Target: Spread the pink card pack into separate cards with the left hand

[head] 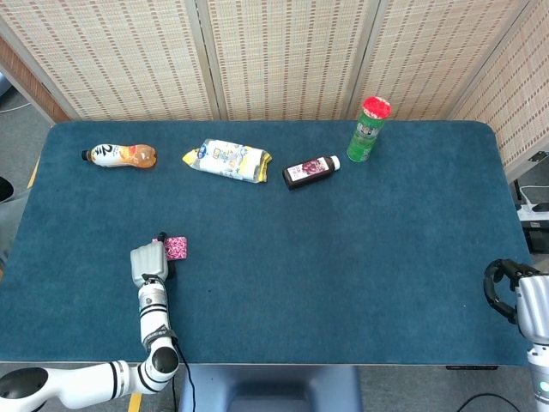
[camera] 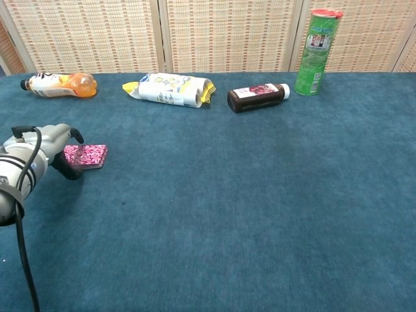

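Observation:
The pink card pack [head: 177, 248] [camera: 88, 156] lies flat as one stack on the blue table, left of the middle. My left hand [head: 148, 263] [camera: 47, 151] sits at its left end and covers that end in the head view. In the chest view one dark fingertip [camera: 69, 172] touches the pack's near-left corner and another is raised above it, fingers apart. No single card shows apart from the stack. My right hand [head: 517, 298] rests at the table's near-right edge with its fingers curled in on nothing.
Along the back of the table [head: 343, 257] lie an orange drink bottle [head: 120, 155], a white and yellow snack bag [head: 226, 160] and a dark bottle [head: 310, 171]. A green canister [head: 369, 129] stands upright at the back right. A folding screen closes off the back.

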You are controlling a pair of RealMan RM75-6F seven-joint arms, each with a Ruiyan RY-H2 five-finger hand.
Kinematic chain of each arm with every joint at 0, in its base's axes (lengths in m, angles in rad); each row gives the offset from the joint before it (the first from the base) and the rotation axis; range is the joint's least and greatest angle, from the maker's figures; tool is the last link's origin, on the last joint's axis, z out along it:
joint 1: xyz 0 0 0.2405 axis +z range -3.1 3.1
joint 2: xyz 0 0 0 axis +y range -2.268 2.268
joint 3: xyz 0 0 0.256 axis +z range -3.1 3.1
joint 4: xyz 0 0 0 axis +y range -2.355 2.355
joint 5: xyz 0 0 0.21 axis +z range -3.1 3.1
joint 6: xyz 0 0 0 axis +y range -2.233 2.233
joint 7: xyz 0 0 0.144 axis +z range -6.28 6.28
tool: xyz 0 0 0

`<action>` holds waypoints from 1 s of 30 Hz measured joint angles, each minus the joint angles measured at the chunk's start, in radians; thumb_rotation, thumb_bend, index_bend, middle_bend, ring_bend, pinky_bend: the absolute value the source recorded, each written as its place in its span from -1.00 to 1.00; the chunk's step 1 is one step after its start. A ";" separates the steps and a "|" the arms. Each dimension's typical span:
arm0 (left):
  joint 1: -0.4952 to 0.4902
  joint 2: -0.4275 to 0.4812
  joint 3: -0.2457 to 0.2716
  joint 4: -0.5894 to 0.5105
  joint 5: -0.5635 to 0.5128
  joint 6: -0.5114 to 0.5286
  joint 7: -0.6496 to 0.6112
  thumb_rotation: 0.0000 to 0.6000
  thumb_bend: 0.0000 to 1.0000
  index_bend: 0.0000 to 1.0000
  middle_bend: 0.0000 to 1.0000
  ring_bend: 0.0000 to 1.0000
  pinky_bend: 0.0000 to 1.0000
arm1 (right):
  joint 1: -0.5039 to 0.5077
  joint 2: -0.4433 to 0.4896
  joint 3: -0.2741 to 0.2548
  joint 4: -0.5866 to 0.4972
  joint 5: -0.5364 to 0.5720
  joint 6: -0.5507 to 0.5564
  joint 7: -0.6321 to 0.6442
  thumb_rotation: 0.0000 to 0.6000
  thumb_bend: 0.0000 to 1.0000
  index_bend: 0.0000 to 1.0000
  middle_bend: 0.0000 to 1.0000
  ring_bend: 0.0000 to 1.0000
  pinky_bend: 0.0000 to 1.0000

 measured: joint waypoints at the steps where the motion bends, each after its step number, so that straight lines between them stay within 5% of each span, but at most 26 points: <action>1: 0.000 -0.002 -0.001 0.002 0.003 0.000 -0.003 1.00 -0.22 -0.64 1.00 1.00 1.00 | 0.000 0.000 0.000 0.000 0.000 0.000 0.000 1.00 0.18 0.52 0.24 0.39 0.92; 30: 0.002 -0.032 -0.021 0.063 0.027 -0.020 -0.004 1.00 -0.18 -0.58 1.00 1.00 1.00 | 0.000 0.004 -0.004 -0.003 -0.003 -0.004 0.001 1.00 0.18 0.52 0.24 0.39 0.92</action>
